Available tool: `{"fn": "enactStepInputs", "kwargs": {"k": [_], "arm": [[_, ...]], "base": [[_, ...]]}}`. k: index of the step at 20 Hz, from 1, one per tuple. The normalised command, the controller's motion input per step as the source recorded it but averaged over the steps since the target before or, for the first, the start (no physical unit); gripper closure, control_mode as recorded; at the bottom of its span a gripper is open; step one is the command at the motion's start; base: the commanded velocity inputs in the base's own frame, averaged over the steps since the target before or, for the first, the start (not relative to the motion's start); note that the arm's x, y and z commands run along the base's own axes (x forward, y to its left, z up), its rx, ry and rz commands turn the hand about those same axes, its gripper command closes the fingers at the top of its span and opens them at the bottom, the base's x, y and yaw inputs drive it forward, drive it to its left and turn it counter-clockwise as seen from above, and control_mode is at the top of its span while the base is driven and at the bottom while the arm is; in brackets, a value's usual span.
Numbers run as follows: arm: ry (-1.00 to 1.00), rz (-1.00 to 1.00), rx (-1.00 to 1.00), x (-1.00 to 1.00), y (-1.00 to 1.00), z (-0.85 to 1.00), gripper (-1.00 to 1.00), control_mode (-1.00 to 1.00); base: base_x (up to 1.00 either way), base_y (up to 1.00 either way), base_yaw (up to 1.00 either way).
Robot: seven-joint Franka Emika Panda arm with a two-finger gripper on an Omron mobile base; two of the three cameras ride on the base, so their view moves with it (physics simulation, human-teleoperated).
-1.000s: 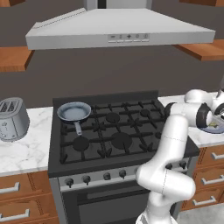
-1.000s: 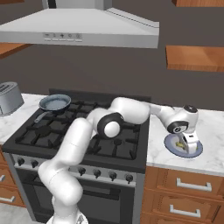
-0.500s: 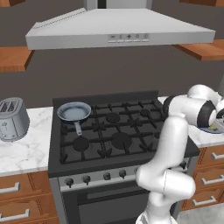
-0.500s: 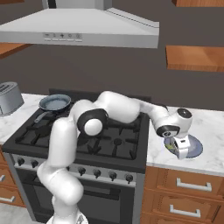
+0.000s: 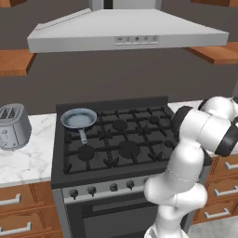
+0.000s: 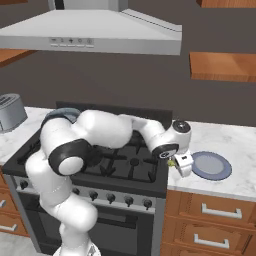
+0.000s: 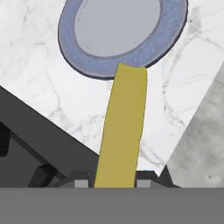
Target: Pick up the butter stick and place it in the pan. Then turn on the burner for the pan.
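Hand view shows the butter stick [image 7: 122, 127] rising from between the end effector's [image 7: 109, 183] fingertips, so the jaws are clamped narrow on it and it hangs in the air. Its long axis runs crosswise to the end effector's reach, its free end pointing out over the near rim of the blue-grey plate [image 7: 87, 65] on the marble table [image 7: 35, 87]. In the right base view the end effector [image 6: 181, 166] sits just above the table between the stove's edge and the plate [image 6: 222, 172], a sliver of yellow [image 6: 171, 162] showing at it.

The step in hand looks like the carry to the pan [image 5: 79, 119], which stands on the back-left burner of the stove [image 5: 121, 139], well apart from the stick. To do it well, lift first to clear the grates, keep the grip firm, cross the stove, and release only once the stick is low over the pan's bowl, away from the handle [image 5: 83, 137].
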Motion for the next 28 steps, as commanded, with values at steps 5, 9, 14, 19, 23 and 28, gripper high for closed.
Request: {"fn": "enactStepInputs", "kwargs": {"k": [5, 9, 14, 19, 23, 28], "arm": [[-0.05, 0.17, -0.05, 0.0, 1.0, 0.36, 1.0, -1.0], [-0.01, 0.22, -0.02, 0.0, 0.99, 0.38, 1.0, -1.0], [0.0, 0.23, -0.02, 0.06, 0.97, 0.43, 1.0, -1.0], [0.0, 0.24, -0.01, 0.18, 0.9, 0.37, 1.0, -1.0], [0.0, 0.25, 0.0, 0.26, 0.91, 0.34, 1.0, -1.0], [0.0, 0.23, -0.01, 0.34, 0.9, 0.3, 1.0, -1.0]], "base": [[0.0, 0.0, 0.0], [0.0, 0.0, 0.0], [0.0, 0.0, 0.0], [0.0, 0.0, 0.0], [0.0, 0.0, 0.0], [0.0, 0.0, 0.0]]}}
